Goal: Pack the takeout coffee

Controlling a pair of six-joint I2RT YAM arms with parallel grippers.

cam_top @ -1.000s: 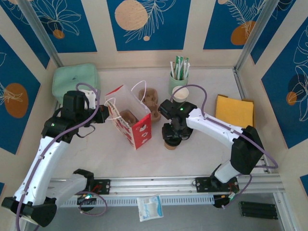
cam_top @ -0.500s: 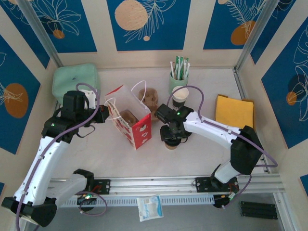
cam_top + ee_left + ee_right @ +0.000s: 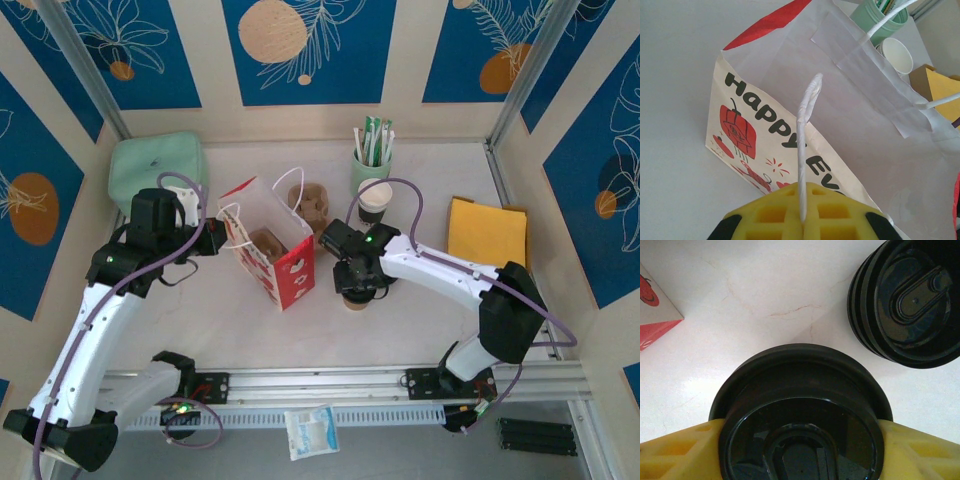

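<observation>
- Coffee cup (image 3: 354,299): you see it standing upright on the table (image 3: 230,330) with its black lid on. It is just right of the paper bag (image 3: 272,255), apart from it and outside it.
- Right claw (image 3: 357,282): it sits directly over the cup. In your right wrist view the lid lies between the yellow pads (image 3: 675,452), one at each side, both above the lid's rim.
- Right claw, state: the jaws stand about cup-wide. The pads meet the lid's raised middle, but you cannot tell whether they squeeze the cup or merely flank it.
- Left claw (image 3: 802,222): it is closed on the bag's white handle (image 3: 806,125), which runs straight into the seam between its pads. The bag's mouth is open.
- Stack of black lids (image 3: 912,300): it rests on the table near the cup, not touching it.
</observation>
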